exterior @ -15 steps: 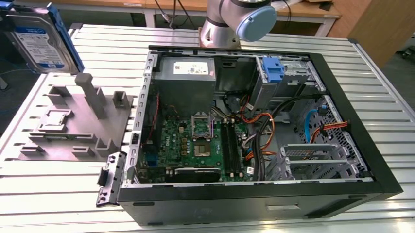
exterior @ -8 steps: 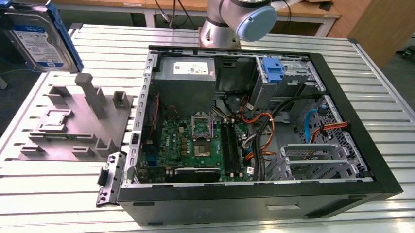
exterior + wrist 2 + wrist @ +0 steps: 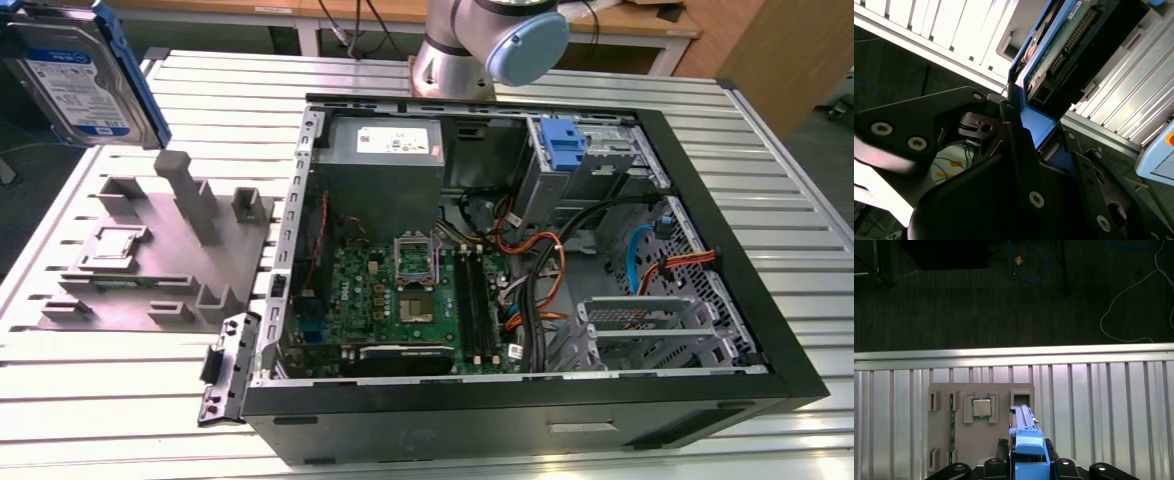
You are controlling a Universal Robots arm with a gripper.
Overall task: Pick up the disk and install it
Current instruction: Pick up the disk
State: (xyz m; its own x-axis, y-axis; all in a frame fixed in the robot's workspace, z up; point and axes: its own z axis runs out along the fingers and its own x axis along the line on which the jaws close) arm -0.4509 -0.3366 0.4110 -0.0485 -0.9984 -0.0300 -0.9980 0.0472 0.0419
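The disk (image 3: 83,75), a silver-grey drive with a white-and-blue label and blue rails, hangs upright in the air at the exterior view's upper left, above the grey fixture plate (image 3: 147,265). In both wrist views my gripper (image 3: 1026,454) is shut on the disk. Its blue rail (image 3: 1026,437) stands out between the black fingers (image 3: 1000,446). The second wrist view shows the disk's green circuit-board side (image 3: 1061,47) and my gripper (image 3: 1034,132) clamped on the blue rail end.
An open computer case (image 3: 787,360) lies on the slatted metal table (image 3: 761,140), with a blue-latched drive bay (image 3: 567,150) at its far end and a metal cage (image 3: 654,330) nearer. The fixture plate carries a small square chip (image 3: 981,407). The arm's base (image 3: 481,45) stands behind the case.
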